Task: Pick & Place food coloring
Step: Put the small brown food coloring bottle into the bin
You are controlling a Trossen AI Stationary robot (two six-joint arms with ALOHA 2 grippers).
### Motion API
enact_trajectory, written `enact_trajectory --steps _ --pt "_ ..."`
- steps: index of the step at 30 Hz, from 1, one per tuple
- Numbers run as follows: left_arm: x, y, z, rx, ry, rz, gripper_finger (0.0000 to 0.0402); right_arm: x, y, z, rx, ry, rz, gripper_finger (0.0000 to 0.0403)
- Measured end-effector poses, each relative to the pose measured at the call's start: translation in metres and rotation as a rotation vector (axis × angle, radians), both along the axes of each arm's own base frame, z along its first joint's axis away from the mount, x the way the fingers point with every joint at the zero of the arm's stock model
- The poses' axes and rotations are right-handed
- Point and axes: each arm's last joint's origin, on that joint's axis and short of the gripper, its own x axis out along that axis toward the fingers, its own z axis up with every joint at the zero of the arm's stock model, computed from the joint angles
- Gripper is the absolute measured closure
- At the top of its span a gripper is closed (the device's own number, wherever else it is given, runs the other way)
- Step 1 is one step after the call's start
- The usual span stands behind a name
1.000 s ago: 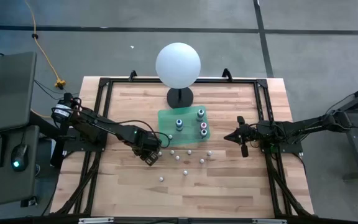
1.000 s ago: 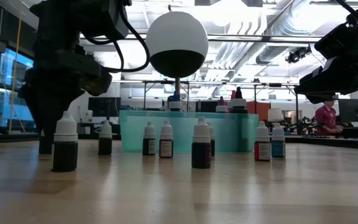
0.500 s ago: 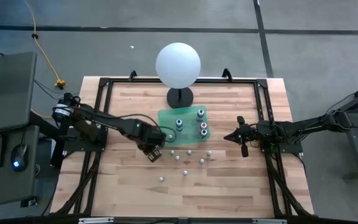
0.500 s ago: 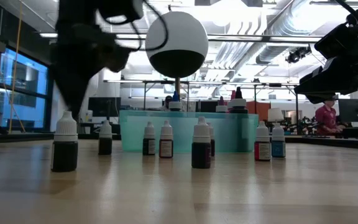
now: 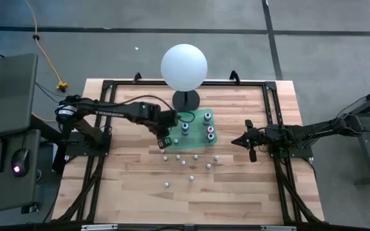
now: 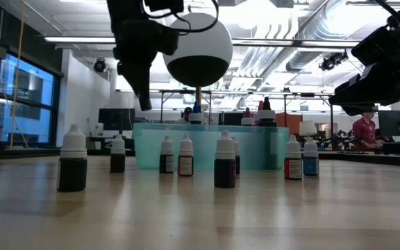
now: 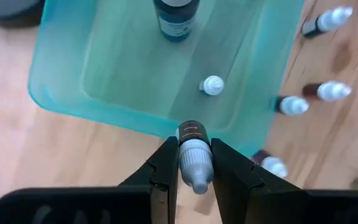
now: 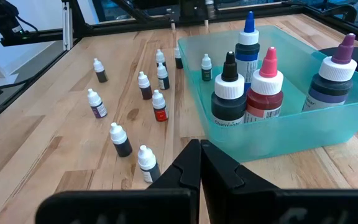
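One small bottle of food coloring (image 7: 194, 163) sits clamped between the two dark fingers (image 7: 164, 167) of the left gripper (image 5: 164, 140), which presses on it from both sides; the bottle's white cap points toward the wrist camera and its dark body points away. In the left wrist view the held bottle is above the near rim of the teal tray (image 7: 67, 102), just at the tray's edge. In the high view this gripper is at the tray's left corner, raised off the wood, and the low view shows it well above the standing bottles.

Inside the tray, the left wrist view shows one small white-capped bottle (image 7: 212, 85) on the floor and a larger blue bottle (image 7: 175, 18) farther in. The right wrist view shows four larger bottles in the tray, with black (image 8: 229, 93), pink (image 8: 266, 88), blue (image 8: 248, 45) and purple (image 8: 337, 76) tops.

Several more small bottles (image 5: 189, 162) stand loose on the wooden table (image 5: 133, 192) in front of the tray.

The right gripper (image 5: 248, 149) waits to the right of the tray, well apart from it, its fingers pressed together with nothing between them. A white sphere on a black stand (image 5: 184, 67) stands behind the tray.
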Motion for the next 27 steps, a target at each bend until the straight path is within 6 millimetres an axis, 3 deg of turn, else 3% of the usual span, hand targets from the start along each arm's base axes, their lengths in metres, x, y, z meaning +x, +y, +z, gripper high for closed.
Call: enact_trajectory --steps 10,27 --pt "0.005 0.023 0.002 0.073 -0.054 -0.275 0.0334 0.0 0.0 0.0 0.0 0.0 0.0 0.0402" --pt "0.035 0.029 -0.057 0.098 0.091 -0.419 0.0335 0.0 0.0 0.0 0.0 -0.003 0.0 0.0402"
